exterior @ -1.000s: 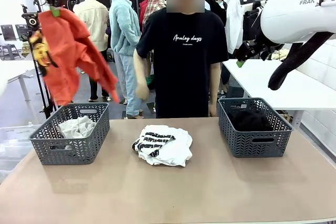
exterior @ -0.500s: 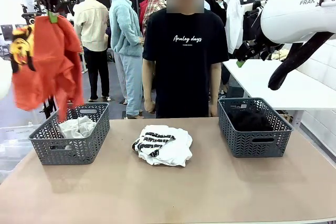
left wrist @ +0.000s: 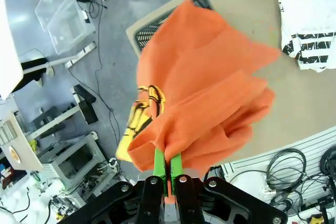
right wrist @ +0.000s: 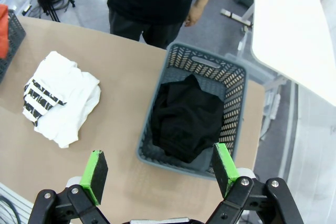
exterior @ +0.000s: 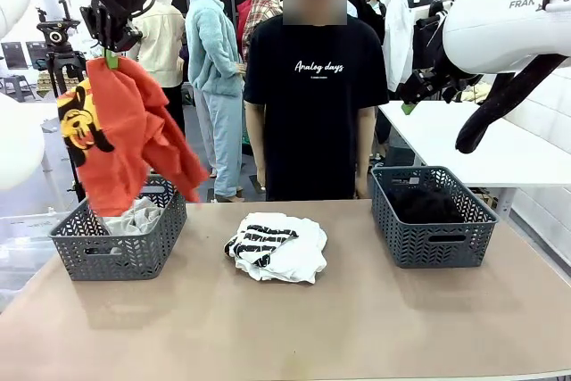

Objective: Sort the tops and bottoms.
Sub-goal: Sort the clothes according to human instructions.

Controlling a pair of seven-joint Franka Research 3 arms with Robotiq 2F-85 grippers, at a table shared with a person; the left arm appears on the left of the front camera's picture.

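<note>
High above the left basket (exterior: 116,252), your left tool (exterior: 111,53) points down from a raised arm, clenched on the orange-red T-shirt (exterior: 120,136), which dangles to the basket's rim. Far right of that basket, your right tool (right wrist: 161,167) is spread wide and empty, looking down on the black bottoms (right wrist: 186,119).

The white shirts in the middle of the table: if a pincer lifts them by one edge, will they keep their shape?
Probably not. The white shirts lie crumpled, so they would likely droop. The orange shirt pinched in the left pincer hangs in loose folds, suggesting the same. They seem a heap of several pieces, so one pinch may lift only part.
</note>
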